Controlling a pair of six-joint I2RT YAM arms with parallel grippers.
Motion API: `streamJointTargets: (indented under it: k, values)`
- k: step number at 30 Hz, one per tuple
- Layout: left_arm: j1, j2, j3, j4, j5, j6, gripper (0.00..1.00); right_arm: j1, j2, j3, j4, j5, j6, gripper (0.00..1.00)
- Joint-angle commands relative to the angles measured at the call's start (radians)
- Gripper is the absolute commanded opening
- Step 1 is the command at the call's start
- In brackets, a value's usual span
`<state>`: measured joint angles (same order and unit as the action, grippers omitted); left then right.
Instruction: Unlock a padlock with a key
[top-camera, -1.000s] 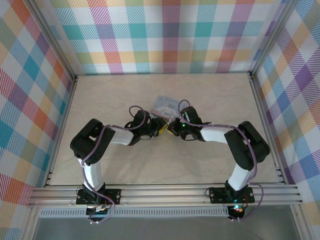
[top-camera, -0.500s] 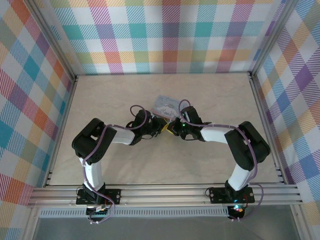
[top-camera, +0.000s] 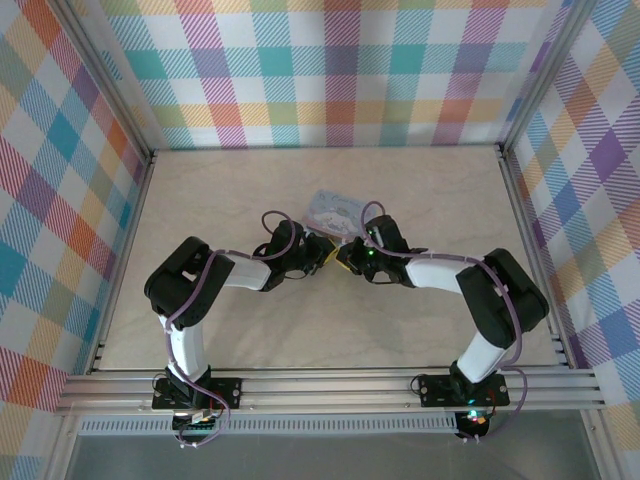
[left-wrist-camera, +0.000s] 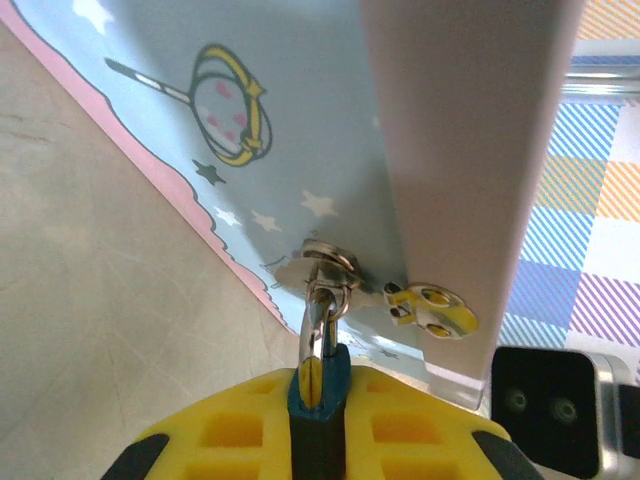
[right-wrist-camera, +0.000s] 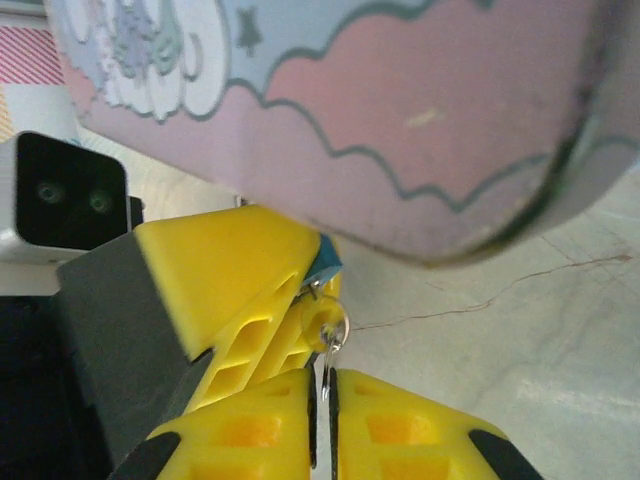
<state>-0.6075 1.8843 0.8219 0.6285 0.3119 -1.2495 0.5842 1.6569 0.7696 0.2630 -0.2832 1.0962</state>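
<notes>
My left jaws are clamped on the blue body of the padlock (left-wrist-camera: 325, 380). Its silver shackle (left-wrist-camera: 314, 325) runs up through the hasp on the pale blue cartoon-printed box (left-wrist-camera: 300, 120), which stands mid-tabletop (left-wrist-camera: 90, 300). My right jaws face the left ones just beside the padlock, slightly open and letting go of the thin silver key (right-wrist-camera: 326, 370) in the padlock, with its small ring (right-wrist-camera: 326, 322) just below the padlock's blue corner.

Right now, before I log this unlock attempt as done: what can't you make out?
- Padlock keyhole: left wrist view, buried between the left gripper fingers.
- Key blade: right wrist view, hidden inside the padlock.
- Shackle locked or released: left wrist view, its ends hidden by those fingers.
</notes>
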Motion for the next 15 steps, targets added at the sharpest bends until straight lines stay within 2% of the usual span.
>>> streamJointTargets:
  k: [1, 10, 15]
  values:
    - [-0.006, -0.013, 0.008, 0.007, -0.017, -0.006, 0.0, -0.003, -0.041, -0.02, 0.038, 0.007, 0.001, 0.15]
    - [-0.006, -0.016, 0.008, 0.008, -0.018, -0.007, 0.0, -0.013, -0.091, -0.065, 0.009, 0.036, -0.024, 0.2]
    - [-0.006, -0.023, 0.008, 0.006, -0.014, -0.008, 0.0, -0.025, -0.157, -0.076, -0.037, 0.068, -0.102, 0.24]
